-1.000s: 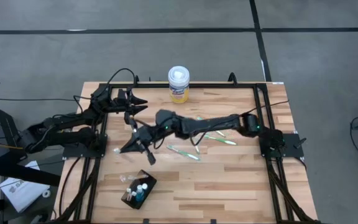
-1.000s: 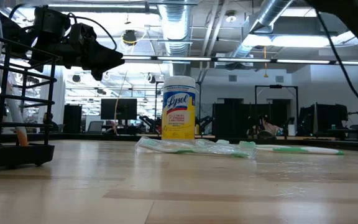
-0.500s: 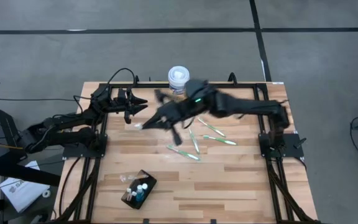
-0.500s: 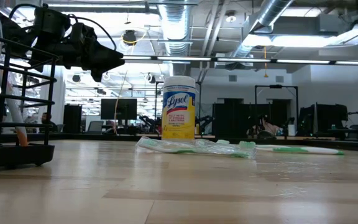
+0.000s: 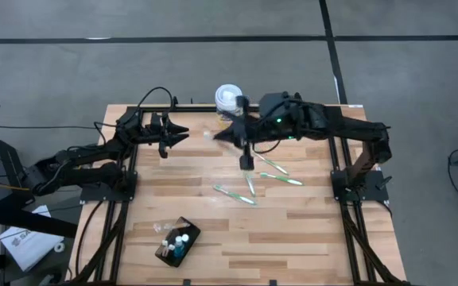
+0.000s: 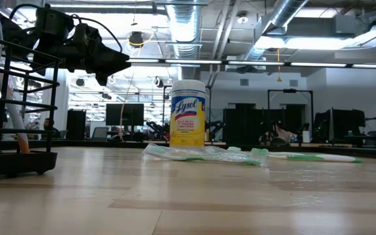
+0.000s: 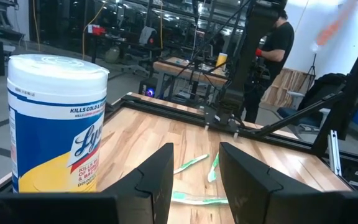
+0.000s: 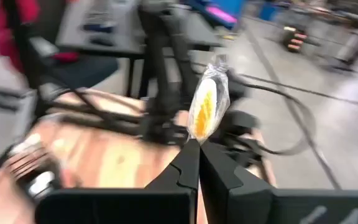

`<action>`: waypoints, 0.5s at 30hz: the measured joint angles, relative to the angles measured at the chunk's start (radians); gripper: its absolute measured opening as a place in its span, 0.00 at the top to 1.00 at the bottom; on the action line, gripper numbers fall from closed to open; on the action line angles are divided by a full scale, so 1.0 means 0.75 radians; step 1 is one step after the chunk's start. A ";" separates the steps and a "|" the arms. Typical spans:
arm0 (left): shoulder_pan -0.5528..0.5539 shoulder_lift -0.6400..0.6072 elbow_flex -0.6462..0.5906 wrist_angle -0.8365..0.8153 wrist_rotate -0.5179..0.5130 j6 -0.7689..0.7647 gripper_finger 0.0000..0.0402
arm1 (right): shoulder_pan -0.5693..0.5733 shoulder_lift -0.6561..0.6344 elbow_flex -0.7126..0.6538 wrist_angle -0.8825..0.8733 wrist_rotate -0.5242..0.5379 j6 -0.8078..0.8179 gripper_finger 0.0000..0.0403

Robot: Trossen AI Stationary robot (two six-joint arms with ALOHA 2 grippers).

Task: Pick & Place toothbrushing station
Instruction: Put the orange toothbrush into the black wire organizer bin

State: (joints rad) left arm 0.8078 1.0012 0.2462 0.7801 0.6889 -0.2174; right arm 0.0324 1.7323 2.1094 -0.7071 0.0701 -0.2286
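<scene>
The toothbrushing station (image 5: pixel 177 242), a small black holder with little bottles in it, stands on the table near the front edge, left of the middle. In the low view it is the black frame (image 6: pixel 15 160) at the left. No gripper is near it. My right gripper (image 5: pixel 221 135) hovers high over the far middle of the table and is shut on a clear-wrapped orange item (image 8: pixel 207 102). My left gripper (image 5: pixel 175 135) waits open at the far left, raised above the table, with nothing between its fingers (image 7: pixel 160 180). My right gripper pinches the wrapped item's near end (image 8: pixel 196 140) between its two shut fingertips. The fingers point toward the table's left. The item sticks out beyond the tips (image 5: pixel 210 133) and is lifted well clear of the table.
A white-lidded, yellow-labelled wipes canister (image 6: pixel 188 114) stands at the far edge, just beside my right arm (image 5: pixel 308 123). Several green wrapped toothbrushes (image 5: pixel 249 183) lie scattered right of the table's middle. Black frame rails (image 5: pixel 332 143) run along the table's sides.
My right gripper has risen further from high over the table's left middle and swung toward the far edge and the right. It has carried the wrapped item up with it and stayed shut. My left gripper has kept still.
</scene>
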 joint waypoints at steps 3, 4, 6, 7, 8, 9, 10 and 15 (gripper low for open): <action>-0.001 0.000 0.000 0.002 0.000 0.001 0.69 | 0.025 -0.027 0.000 0.003 0.161 0.063 1.00; 0.000 0.000 0.000 0.002 0.000 0.001 0.69 | 0.041 -0.028 0.000 0.010 0.230 0.093 1.00; 0.000 0.000 0.000 0.010 0.000 0.001 0.69 | 0.084 -0.004 -0.019 0.028 0.367 0.161 1.00; -0.001 0.000 0.000 0.011 0.000 0.001 0.69 | 0.106 0.009 -0.046 0.044 0.423 0.195 1.00; -0.001 0.000 0.000 0.011 0.000 0.001 0.69 | 0.127 0.029 -0.086 0.076 0.485 0.233 1.00; 0.000 0.000 0.000 0.011 0.000 0.001 0.69 | 0.146 0.052 -0.129 0.136 0.537 0.270 1.00; 0.000 0.000 0.000 0.012 0.000 0.001 0.69 | 0.163 0.067 -0.176 0.208 0.575 0.308 1.00; 0.000 0.000 0.000 0.020 0.000 0.000 0.69 | 0.243 0.067 -0.421 0.607 0.773 0.481 1.00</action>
State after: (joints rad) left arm 0.8075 1.0012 0.2462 0.7949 0.6891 -0.2171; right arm 0.2144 1.7828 1.7935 -0.2521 0.6502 0.1325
